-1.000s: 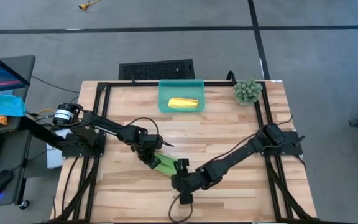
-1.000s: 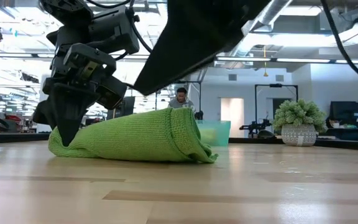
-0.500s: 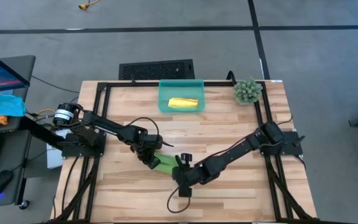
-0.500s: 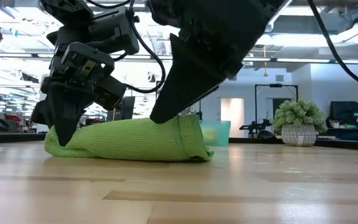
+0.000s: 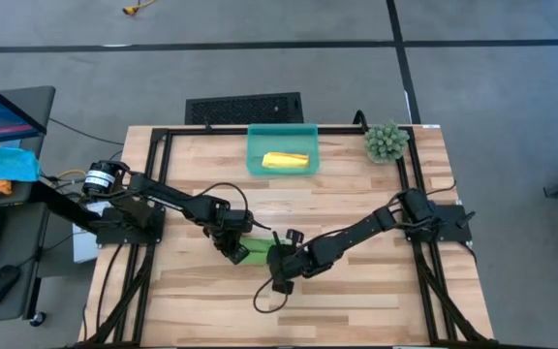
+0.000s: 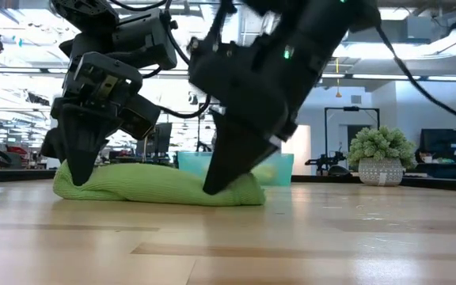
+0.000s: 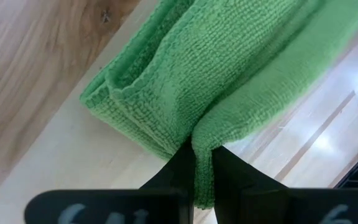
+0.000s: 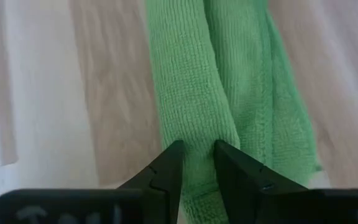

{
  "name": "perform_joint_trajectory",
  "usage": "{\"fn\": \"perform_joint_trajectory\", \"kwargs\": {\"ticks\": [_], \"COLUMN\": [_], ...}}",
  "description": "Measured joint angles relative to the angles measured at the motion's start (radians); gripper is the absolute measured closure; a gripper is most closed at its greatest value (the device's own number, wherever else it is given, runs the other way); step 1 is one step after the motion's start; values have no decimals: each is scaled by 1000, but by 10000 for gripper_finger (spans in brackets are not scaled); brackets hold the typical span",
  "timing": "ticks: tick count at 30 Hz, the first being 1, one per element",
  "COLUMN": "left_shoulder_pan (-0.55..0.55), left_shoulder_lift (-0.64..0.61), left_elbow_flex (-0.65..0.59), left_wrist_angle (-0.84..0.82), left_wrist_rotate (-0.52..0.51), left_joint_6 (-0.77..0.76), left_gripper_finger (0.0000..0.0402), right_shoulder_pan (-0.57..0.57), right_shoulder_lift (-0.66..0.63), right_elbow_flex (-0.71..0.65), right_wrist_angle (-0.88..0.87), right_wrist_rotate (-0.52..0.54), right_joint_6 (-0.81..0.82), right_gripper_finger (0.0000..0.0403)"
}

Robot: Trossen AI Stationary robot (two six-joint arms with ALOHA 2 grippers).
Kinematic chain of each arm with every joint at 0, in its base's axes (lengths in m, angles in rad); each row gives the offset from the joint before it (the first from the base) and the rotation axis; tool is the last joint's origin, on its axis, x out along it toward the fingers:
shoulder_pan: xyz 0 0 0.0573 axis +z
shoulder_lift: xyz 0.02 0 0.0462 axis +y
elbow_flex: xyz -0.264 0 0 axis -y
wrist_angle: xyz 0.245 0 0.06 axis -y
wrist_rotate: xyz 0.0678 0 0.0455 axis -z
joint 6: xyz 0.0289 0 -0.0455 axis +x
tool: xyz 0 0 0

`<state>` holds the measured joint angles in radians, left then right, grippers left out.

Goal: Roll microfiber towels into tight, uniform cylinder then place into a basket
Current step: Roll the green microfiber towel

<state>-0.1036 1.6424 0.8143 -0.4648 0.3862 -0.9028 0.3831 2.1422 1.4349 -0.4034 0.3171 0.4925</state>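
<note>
The room comes first: a big open workshop is seen beyond the table in the low view, with white ceiling beams, strip lights and dark stands further back. No brand, label or readable writing can be made out anywhere.

Next, the table (image 5: 356, 194) itself, a pale butcher-block wood top framed by black rails, with grey concrete floor around it. A black vented panel (image 5: 244, 108) is laid on the floor just past the far edge, and a desk with a blue cloth (image 5: 4, 163) is parked off to the left.

The basket (image 5: 256, 155), translucent teal, is set at the far middle of the table, and a rolled yellow towel (image 5: 286, 160) is already lying inside it. A small potted plant (image 5: 386, 142) is placed near the far right corner.

The green towel (image 5: 257, 254) is found at the table's middle, towards the near side, lying flat-ish as a loose roll pinned from both ends.

The left tool (image 5: 234, 254) is clamped tight on a fold at the towel's left end, fingers nearly together with cloth squeezed between them. The right tool (image 5: 281, 264) is pressed down at the other end, fingers narrowly parted and pinching a ridge of the green towel.
</note>
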Motion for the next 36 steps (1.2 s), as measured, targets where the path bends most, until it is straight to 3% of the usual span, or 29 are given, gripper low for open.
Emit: {"fn": "perform_joint_trajectory", "kwargs": {"ticks": [13,19,26,31,36], "left_shoulder_pan": [-14,-41,-43,-50,-61], "left_shoulder_lift": [0,0,0,-10,-79], "left_elbow_flex": [0,0,1,1,10], "left_wrist_angle": [5,9,9,-6,-111], "left_wrist_rotate": [-10,-79,-49,-63,-155], "left_joint_6": [163,187,263,293,328], "left_gripper_finger": [374,305,239,237,245], "right_shoulder_pan": [-5,-4,-4,-4,-4], "right_shoulder_lift": [4,5,6,6,7], "right_elbow_flex": [-1,-2,-2,-3,-3], "right_wrist_angle": [-8,-8,-8,-8,-9], "right_wrist_rotate": [-24,-25,-28,-28,-29], "right_joint_6": [14,14,14,14,14], "right_gripper_finger": [285,285,285,285,285]}}
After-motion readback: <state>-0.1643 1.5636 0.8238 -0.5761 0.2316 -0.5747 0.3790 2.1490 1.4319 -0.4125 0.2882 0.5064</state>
